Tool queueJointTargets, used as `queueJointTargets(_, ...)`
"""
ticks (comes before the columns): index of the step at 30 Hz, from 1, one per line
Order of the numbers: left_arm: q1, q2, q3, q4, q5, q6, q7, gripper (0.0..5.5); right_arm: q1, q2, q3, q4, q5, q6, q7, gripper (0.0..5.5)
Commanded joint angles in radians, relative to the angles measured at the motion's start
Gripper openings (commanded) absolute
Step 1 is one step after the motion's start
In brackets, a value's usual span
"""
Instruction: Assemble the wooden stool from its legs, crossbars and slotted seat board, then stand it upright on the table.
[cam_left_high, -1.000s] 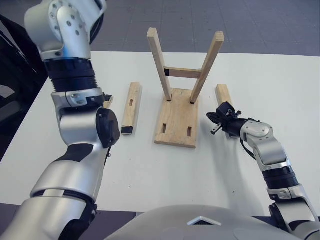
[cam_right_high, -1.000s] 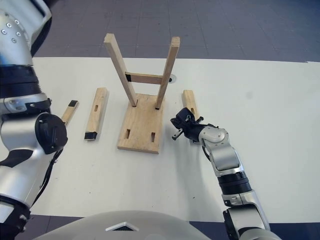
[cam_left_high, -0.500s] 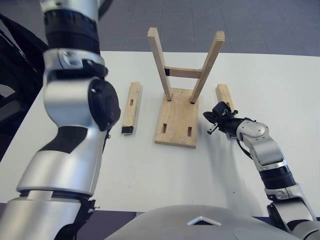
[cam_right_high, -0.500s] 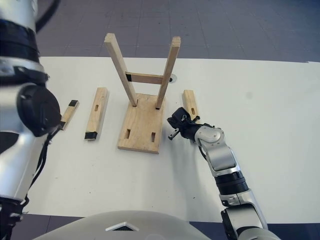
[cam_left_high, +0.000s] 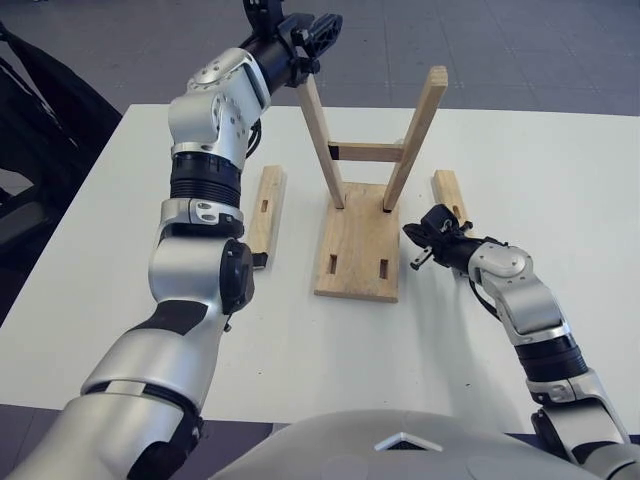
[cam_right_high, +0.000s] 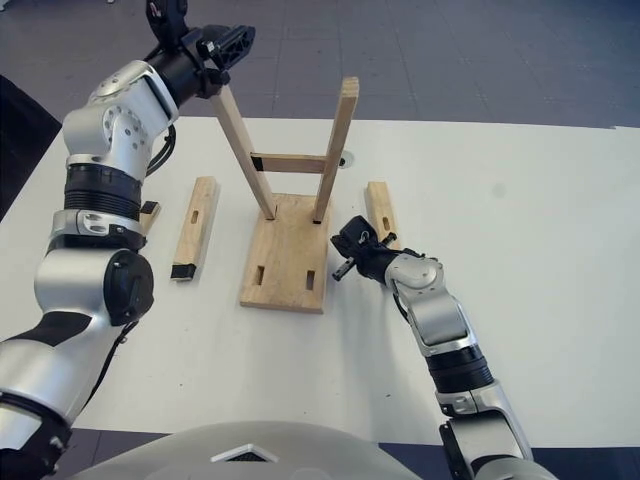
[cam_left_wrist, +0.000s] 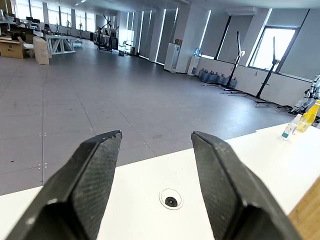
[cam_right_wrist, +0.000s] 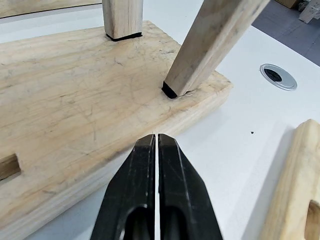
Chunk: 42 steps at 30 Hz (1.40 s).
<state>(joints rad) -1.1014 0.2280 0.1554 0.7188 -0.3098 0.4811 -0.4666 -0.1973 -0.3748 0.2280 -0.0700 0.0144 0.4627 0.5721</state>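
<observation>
Our left gripper (cam_left_wrist: 156, 135), half open, empty, hovers by one leg (cam_left_high: 322, 140); we should centre before squeezing. Our right gripper (cam_right_wrist: 156, 140), pinched closed, empty, sits beside the seat (cam_left_high: 355, 255).

One slotted seat board (cam_left_high: 355, 290) lies on one table (cam_left_high: 560, 180). There are four legs in all. Two stand in the board, the left upright leg (cam_left_high: 322, 140) and the right upright leg (cam_left_high: 415, 135). Two lie flat, the left loose leg (cam_left_high: 265, 205) and the right loose leg (cam_left_high: 447, 188). One crossbar (cam_left_high: 370, 151) joins the upright pair. One short piece (cam_right_high: 150, 210), partly hidden, is possibly a second crossbar. The board shows two empty slots (cam_left_high: 332, 262).
</observation>
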Motion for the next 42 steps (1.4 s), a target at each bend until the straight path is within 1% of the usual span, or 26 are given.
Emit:
queueJointTargets(1, -0.155, 0.080, 0.061, -0.108, -0.027, -0.022, 0.027, 2.61, 0.004, -0.007, -0.001, -0.001, -0.005, 0.016, -0.005, 0.10)
queueJointTargets(3, -0.139, 0.129, 0.081, -0.206, -0.022, -0.052, 0.029, 2.61, 0.010, -0.006, -0.030, -0.033, 0.004, 0.032, -0.023, 0.10)
queueJointTargets(5, -0.007, 0.191, 0.100, -0.360, -0.020, 0.011, 0.039, 2.61, 0.039, 0.018, -0.115, -0.138, 0.050, 0.067, -0.070, 0.10)
queueJointTargets(7, 0.235, 0.242, 0.127, -0.562, -0.013, 0.081, 0.050, 2.61, 0.105, 0.080, -0.206, -0.311, 0.116, 0.092, -0.140, 0.10)
queueJointTargets(8, 0.367, 0.257, 0.134, -0.653, -0.001, 0.094, 0.052, 2.61, 0.141, 0.112, -0.231, -0.383, 0.135, 0.096, -0.179, 0.10)
queueJointTargets(9, 0.509, 0.252, 0.143, -0.737, 0.006, 0.095, 0.060, 2.61, 0.181, 0.148, -0.246, -0.443, 0.145, 0.099, -0.222, 0.10)
queueJointTargets(11, 0.769, 0.186, 0.148, -0.867, 0.024, 0.059, 0.101, 2.61, 0.267, 0.167, -0.207, -0.490, 0.082, 0.059, -0.287, 0.10)
queueJointTargets(12, 0.879, 0.146, 0.149, -0.902, 0.033, 0.019, 0.122, 2.78, 0.291, 0.178, -0.193, -0.489, 0.057, 0.040, -0.315, 0.10)
queueJointTargets(13, 0.969, 0.113, 0.152, -0.913, 0.043, -0.024, 0.137, 2.90, 0.303, 0.179, -0.179, -0.477, 0.028, 0.015, -0.337, 0.27)
queueJointTargets(15, 1.075, 0.089, 0.160, -0.906, 0.054, -0.084, 0.148, 3.23, 0.315, 0.183, -0.174, -0.445, -0.002, -0.011, -0.369, 0.59)
queueJointTargets(17, 1.144, 0.097, 0.173, -0.865, 0.060, -0.145, 0.129, 3.51, 0.330, 0.183, -0.182, -0.406, -0.029, -0.034, -0.403, 0.62)
queueJointTargets(19, 1.187, 0.110, 0.193, -0.814, 0.056, -0.201, 0.106, 3.55, 0.336, 0.182, -0.187, -0.382, -0.049, -0.054, -0.428, 0.62)
queueJointTargets(24, 1.203, 0.161, 0.225, -0.634, 0.063, -0.323, 0.056, 2.81, 0.348, 0.179, -0.193, -0.355, -0.059, -0.083, -0.443, 0.62)
queueJointTargets(28, 1.166, 0.200, 0.211, -0.450, 0.065, -0.387, 0.003, 2.02, 0.335, 0.177, -0.185, -0.348, -0.060, -0.083, -0.440, 0.62)
queueJointTargets(33, 1.040, 0.241, 0.155, -0.228, 0.097, -0.442, -0.056, 2.02, 0.313, 0.175, -0.181, -0.343, -0.063, -0.078, -0.436, 0.62)
queueJointTargets(38, 0.978, 0.265, 0.108, -0.135, 0.123, -0.442, -0.095, 2.02, 0.302, 0.176, -0.174, -0.335, -0.066, -0.079, -0.432, 0.62)
queueJointTargets(42, 0.951, 0.288, 0.086, -0.071, 0.145, -0.421, -0.082, 2.02, 0.295, 0.178, -0.173, -0.332, -0.068, -0.076, -0.432, 0.62)
